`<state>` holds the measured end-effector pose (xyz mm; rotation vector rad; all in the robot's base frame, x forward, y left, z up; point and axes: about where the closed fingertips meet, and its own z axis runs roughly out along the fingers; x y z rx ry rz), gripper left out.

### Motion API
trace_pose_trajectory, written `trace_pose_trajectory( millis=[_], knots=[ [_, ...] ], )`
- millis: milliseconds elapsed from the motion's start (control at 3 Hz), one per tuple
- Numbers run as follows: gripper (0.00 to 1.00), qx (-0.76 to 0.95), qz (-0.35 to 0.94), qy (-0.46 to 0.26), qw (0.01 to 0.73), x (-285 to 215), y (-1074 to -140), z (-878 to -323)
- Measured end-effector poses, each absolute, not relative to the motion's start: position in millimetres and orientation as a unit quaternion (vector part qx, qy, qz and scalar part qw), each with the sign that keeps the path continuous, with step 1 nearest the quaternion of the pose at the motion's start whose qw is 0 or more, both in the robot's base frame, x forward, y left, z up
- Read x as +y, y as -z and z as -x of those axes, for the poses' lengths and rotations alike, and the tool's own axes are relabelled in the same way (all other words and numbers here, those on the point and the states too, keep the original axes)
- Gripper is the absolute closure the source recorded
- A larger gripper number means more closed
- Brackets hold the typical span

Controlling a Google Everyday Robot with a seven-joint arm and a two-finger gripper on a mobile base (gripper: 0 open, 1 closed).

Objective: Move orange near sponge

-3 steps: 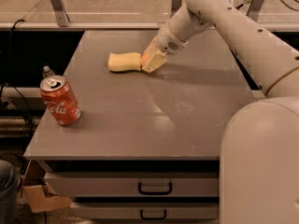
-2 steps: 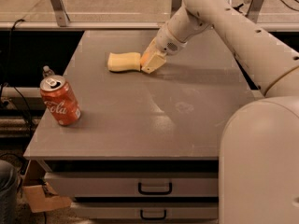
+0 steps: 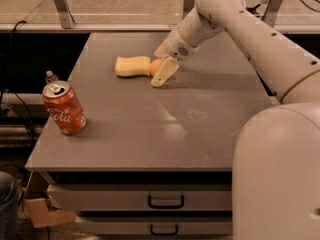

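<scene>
Camera view: the small round orange fruit (image 3: 155, 67) sits on the far middle of the flat grey desk (image 3: 200, 129), touching or just beside the right end of the pale yellow soft sponge block (image 3: 132, 66). Only a sliver of its matte skin shows, and the rest is hidden behind the cream plastic hand (image 3: 164, 72), so its full outline cannot be seen. Being round, it has no long axis to read. The sponge lies flat with its long axis running left to right across the desk, its edges wavy and rounded, its surface dull and slightly porous. The hand is right against the fruit, angled down to the desk top at the end of a smooth, cream-coloured tubular arm (image 3: 240, 24) that reaches in from the right. The hand is spread, not pinching the fruit. A red aluminium soda can (image 3: 63, 108) stands upright near the left front edge, well apart from the fruit.
</scene>
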<state>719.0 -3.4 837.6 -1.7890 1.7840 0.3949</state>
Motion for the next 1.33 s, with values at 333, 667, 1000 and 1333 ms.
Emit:
trace_pose_trajectory(
  millis=[333,667,1000,1333],
  knots=[
    [0.00,0.668,0.670,-0.148,0.288,-3.4,-837.8,-719.0],
    [0.00,0.671,0.670,-0.140,0.284,-5.2,-842.0,-717.9],
    [0.00,0.687,0.663,-0.106,0.279,-18.8,-866.1,-709.5],
    [0.00,0.714,0.639,-0.061,0.278,-47.0,-893.8,-690.9]
  ],
)
